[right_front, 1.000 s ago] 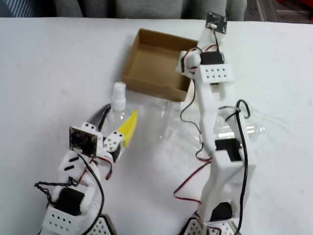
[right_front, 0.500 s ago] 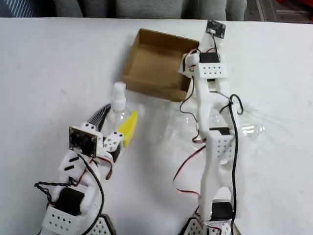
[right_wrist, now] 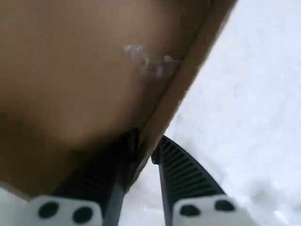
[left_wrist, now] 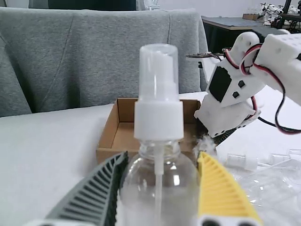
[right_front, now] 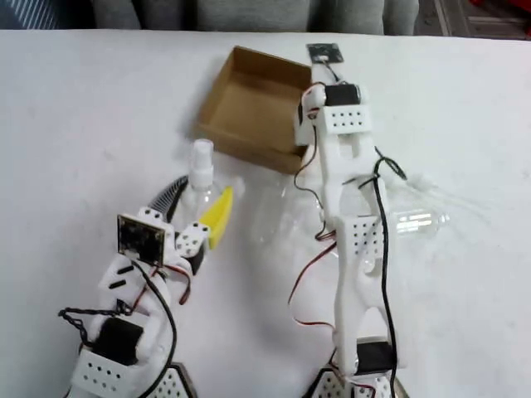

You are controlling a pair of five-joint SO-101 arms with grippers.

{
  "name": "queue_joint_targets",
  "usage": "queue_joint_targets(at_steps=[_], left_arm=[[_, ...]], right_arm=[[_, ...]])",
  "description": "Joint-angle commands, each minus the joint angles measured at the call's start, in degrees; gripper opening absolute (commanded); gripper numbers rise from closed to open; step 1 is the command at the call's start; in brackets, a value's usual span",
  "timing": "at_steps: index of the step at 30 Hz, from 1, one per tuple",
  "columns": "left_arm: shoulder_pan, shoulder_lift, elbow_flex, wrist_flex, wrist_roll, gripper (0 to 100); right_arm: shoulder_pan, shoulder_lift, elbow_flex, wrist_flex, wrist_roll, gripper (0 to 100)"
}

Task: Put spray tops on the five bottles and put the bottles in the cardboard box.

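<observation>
1. Bottle (left_wrist: 157,188) of clear plastic, already fitted with a white spray top (left_wrist: 158,94), stands upright between the fingers of the left gripper (left_wrist: 160,162), which is clenched on its body, the grey finger on one side and the yellow finger on the other.
2. From the high view the same bottle (right_front: 197,197) sits in the left gripper (right_front: 199,197) near the front left corner of the cardboard box (right_front: 241,141), outside it, its spray top (right_front: 202,157) just short of the box wall. Whether its base touches the table (right_front: 83,108) cannot be told.
3. Across the table, the right gripper (right_wrist: 146,141) is clamped on the right-hand wall of the cardboard box (right_wrist: 188,80), one dark ribbed finger inside the wall and the other outside over the white tabletop.
4. The right arm (right_front: 357,240) stretches forward from the near edge to reach that wall.
5. Inside the box, the brown floor shows a small clear scrap (right_wrist: 150,63) near the gripped wall.
6. A second clear bottle (right_front: 415,221) lies on its side on the table partly under the right arm, outside the box.
7. Grey upholstery (left_wrist: 70,56) rises behind the far edge of the table.
</observation>
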Motion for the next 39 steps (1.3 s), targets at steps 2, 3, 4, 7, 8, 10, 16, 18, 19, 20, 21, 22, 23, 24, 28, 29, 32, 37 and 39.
queue_joint_targets(at_steps=[2,3,4,7,8,10,16,18,19,20,21,22,23,24,28,29,32,37,39], left_arm=[[-1.6,-0.9,-3.2,-1.6,0.6,2],[-1.6,-0.9,-3.2,-1.6,0.5,2],[-1.6,-0.9,-3.2,-1.6,0.5,2],[-1.5,-0.9,-3.2,-1.6,0.5,2],[-1.5,-0.9,-3.2,-1.6,0.5,2],[-1.4,-0.9,-3.2,-1.6,0.5,2],[-1.5,-0.9,-3.1,-1.8,0.5,2],[-1.5,-0.9,-3.0,-1.8,0.5,2],[-1.5,-0.9,-3.0,-1.8,0.5,2],[-1.5,-0.9,-3.0,-1.8,0.5,2],[-1.5,-0.9,-3.0,-1.8,0.5,2],[-1.5,-0.9,-3.0,-1.8,0.5,2],[-1.5,-0.9,-3.0,-1.8,0.5,2],[-1.5,-0.9,-3.0,-1.8,0.5,2],[-1.5,-0.9,-3.0,-1.8,0.4,2],[-1.5,-0.9,-3.0,-1.8,0.4,2],[-1.5,-0.9,-3.0,-1.8,0.4,2],[-1.5,-0.9,-3.0,-1.7,0.4,2],[-1.5,-0.9,-3.0,-1.7,0.4,2]], right_arm=[[-0.4,-0.6,-6.3,7.1,13.7,1.6],[-0.5,-0.5,-6.4,8.1,16.5,1.6],[-0.5,-0.2,-6.4,8.9,19.2,1.6],[-0.5,1.5,-6.4,10.0,26.0,1.6],[-0.5,2.3,-6.5,10.0,27.6,1.6],[-0.5,3.5,-6.9,10.1,29.5,1.6],[-0.1,2.7,-6.2,10.9,30.1,1.6],[0.3,1.9,-5.2,11.0,31.4,1.6],[0.5,1.5,-4.1,11.0,32.1,1.6],[0.6,1.0,-3.0,11.0,32.5,1.6],[0.7,0.2,-1.8,11.0,32.8,1.6],[0.7,-0.7,-0.4,11.0,32.8,1.6],[0.7,-1.9,0.8,11.0,32.4,1.6],[0.3,-3.2,2.1,11.0,32.3,1.6],[-0.8,-9.3,10.1,10.9,29.3,1.6],[-1.1,-10.8,12.3,10.9,29.0,1.6],[-1.9,-14.4,17.3,10.8,27.8,1.6],[-2.0,-17.2,21.5,10.5,25.1,1.7],[-2.2,-17.0,21.7,10.3,25.1,2.3]])
